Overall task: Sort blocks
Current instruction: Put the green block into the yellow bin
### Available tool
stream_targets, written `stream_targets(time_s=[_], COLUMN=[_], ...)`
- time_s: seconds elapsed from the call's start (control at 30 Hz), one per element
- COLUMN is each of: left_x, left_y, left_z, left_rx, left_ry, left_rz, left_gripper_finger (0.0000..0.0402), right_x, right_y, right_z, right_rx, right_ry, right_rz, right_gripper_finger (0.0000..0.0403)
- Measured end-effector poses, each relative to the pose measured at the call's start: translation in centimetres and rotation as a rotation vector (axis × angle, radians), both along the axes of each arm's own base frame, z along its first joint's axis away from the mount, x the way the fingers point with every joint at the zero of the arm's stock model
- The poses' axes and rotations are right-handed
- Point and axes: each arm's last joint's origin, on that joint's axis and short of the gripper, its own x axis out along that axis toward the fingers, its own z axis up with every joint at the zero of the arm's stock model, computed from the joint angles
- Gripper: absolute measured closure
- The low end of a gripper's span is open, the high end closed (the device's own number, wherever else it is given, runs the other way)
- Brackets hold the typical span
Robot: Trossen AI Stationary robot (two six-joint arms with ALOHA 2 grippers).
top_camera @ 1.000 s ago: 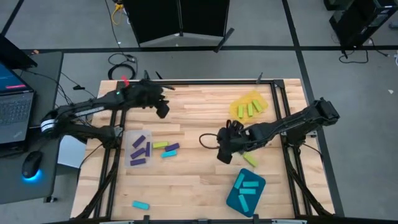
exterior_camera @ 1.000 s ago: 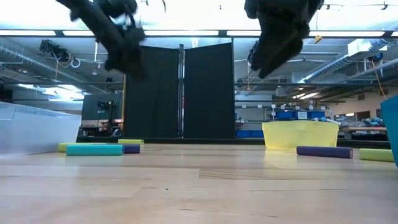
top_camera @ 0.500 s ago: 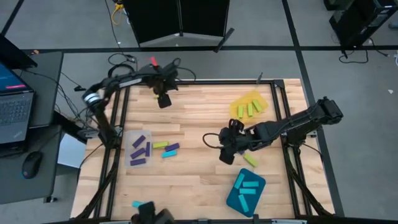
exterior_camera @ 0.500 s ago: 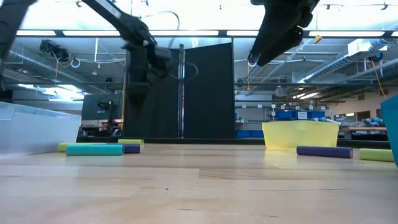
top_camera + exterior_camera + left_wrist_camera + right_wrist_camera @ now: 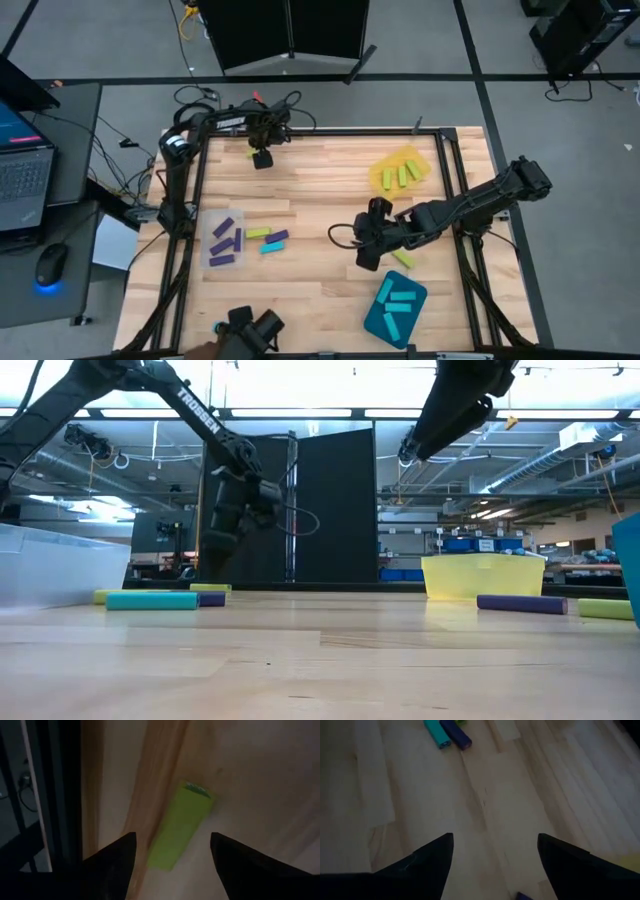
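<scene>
The left gripper [image 5: 170,851] is held wide above a yellow-green oblong block [image 5: 179,826] lying beside the wooden table's far edge [image 5: 330,134]; a skewed descent could knock it off. The right gripper [image 5: 492,851] hangs wide, empty, mid-table

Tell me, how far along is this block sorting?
Partly done. Purple blocks lie in the clear tray, green ones in the yellow tray, cyan ones in the teal tray. The left gripper hangs open over a green block. Loose blocks remain on the table.
</scene>
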Motion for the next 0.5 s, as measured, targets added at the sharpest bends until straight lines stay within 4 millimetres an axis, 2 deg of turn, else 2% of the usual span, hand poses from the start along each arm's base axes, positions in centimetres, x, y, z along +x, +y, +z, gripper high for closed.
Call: stream_targets(time_s=[0.27,0.4,0.5], left_x=[-0.2,-0.1,0.0], left_y=[0.3,0.3,0.4], left_z=[-1.9,-2.9,-3.2], left_rx=[-0.105,-0.143,-0.150], left_ry=[0.007,0.024,0.027], left_rz=[-0.014,-0.022,-0.022], left_gripper_finger=[0.0149,0.0177,0.0214], right_x=[0.0,0.0,0.0], right_y=[0.0,0.0,0.0], right_z=[0.0,0.0,0.0], right_rx=[-0.020,-0.021,-0.021], right_ry=[0.002,0.001,0.001], right_rz=[0.010,0.009,0.009], right_gripper_finger=[0.0111,0.0112,0.0110])
